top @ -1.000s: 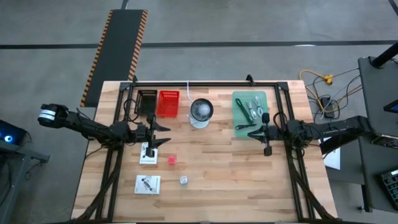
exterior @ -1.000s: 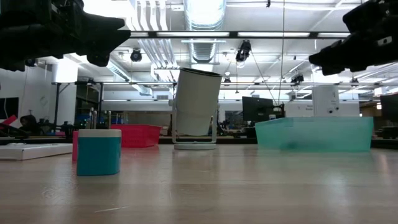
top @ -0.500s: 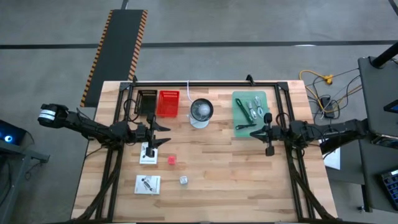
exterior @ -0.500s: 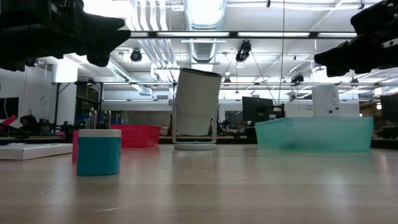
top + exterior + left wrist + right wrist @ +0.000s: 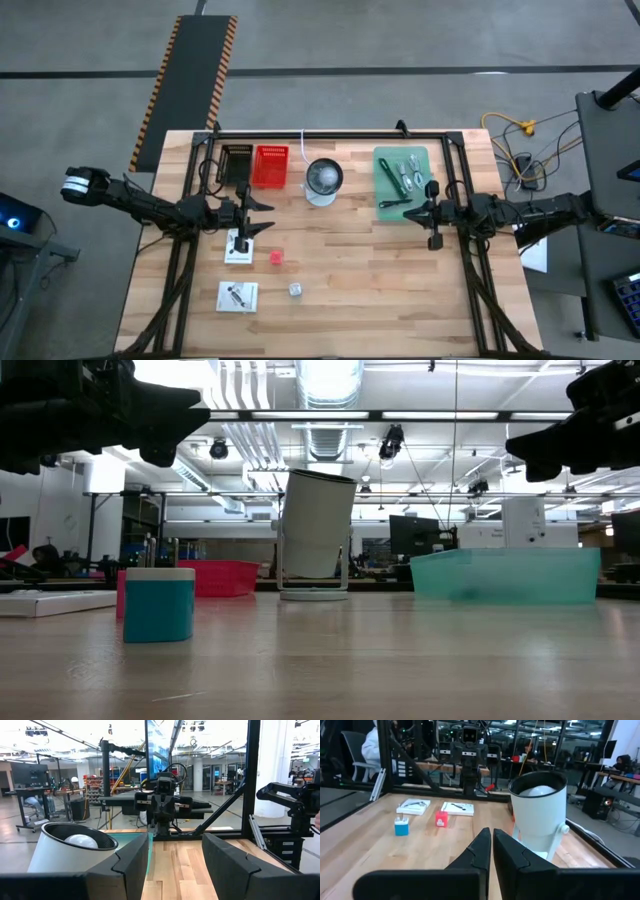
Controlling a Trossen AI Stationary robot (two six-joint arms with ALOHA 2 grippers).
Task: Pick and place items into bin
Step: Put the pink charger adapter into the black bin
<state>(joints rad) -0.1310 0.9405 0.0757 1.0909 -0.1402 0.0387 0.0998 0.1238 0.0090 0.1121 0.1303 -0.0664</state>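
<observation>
High view: my right gripper [image 5: 408, 216] sits right of centre, just below the green bin [image 5: 401, 178], fingers clenched with nothing between them. My left gripper [image 5: 268, 214] waits left of centre with its fingers parted and empty, over a white card [image 5: 239, 247]. Just right of that card sits the red cube [image 5: 276, 257]; lower in the frame are the white-topped blue cube [image 5: 296, 289] and a second white card [image 5: 238, 296]. Metal pieces [image 5: 406, 173] already lie in the bin.

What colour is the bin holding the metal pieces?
Translucent green bin, clearest in the high view.
</observation>
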